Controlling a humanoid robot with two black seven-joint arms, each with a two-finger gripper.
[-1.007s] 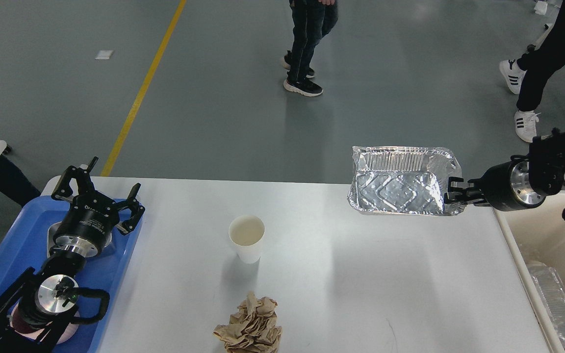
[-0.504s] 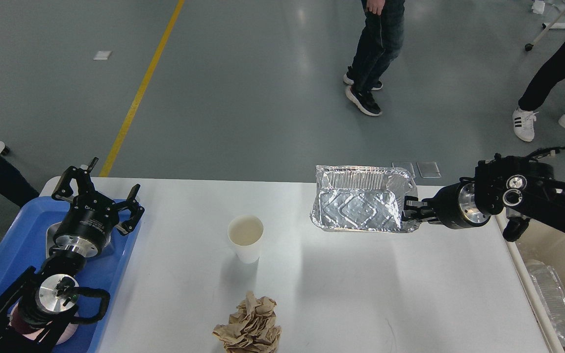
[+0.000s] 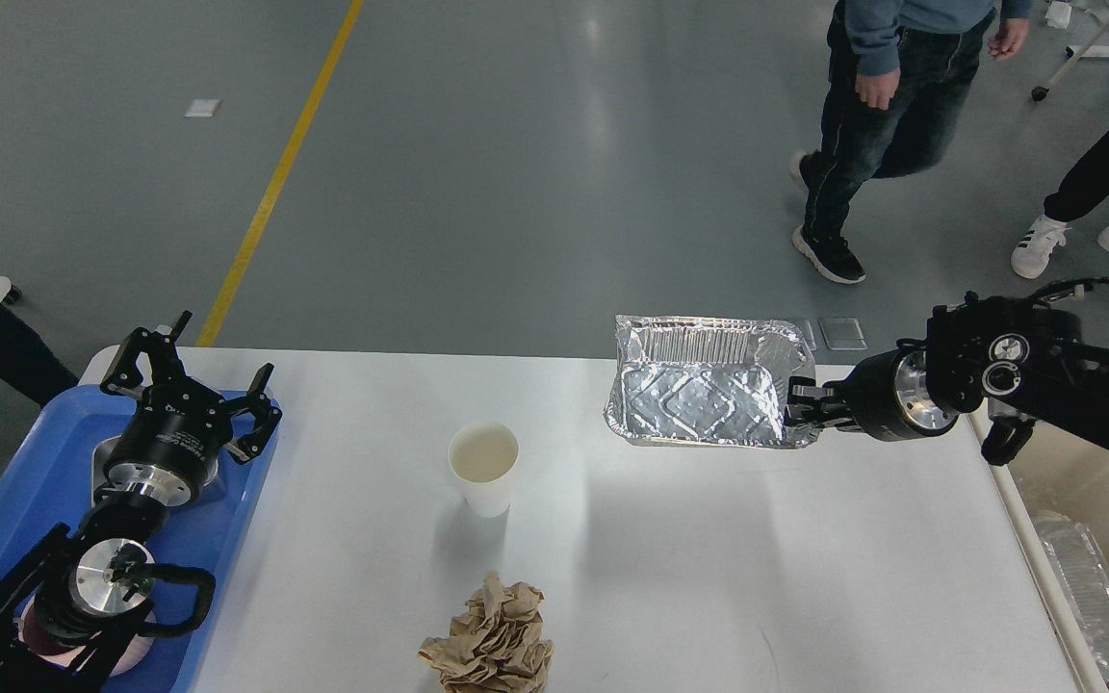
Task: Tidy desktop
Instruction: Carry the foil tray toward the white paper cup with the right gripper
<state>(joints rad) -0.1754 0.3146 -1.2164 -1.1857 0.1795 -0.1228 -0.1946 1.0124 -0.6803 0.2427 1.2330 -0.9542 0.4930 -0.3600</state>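
Observation:
The white desktop [image 3: 709, 577] fills the lower view. On it stand a white paper cup [image 3: 483, 467], left of centre, and a crumpled ball of brown paper [image 3: 492, 640] at the front edge. My right gripper [image 3: 798, 409] is shut on the right rim of an empty foil tray [image 3: 704, 395] and holds it above the desktop's far right part. My left gripper [image 3: 198, 371] is open and empty above the blue plastic tray [image 3: 25, 481] at the left.
A beige bin [image 3: 1084, 481] stands past the desktop's right edge, with a clear container [image 3: 1089, 592] lying in it. People walk on the grey floor behind the table. A silver dish [image 3: 107, 452] lies in the blue tray under my left arm.
My right gripper has carried the foil tray leftward and a little lower, away from the bin side. The left arm has not moved. People behind have walked on.

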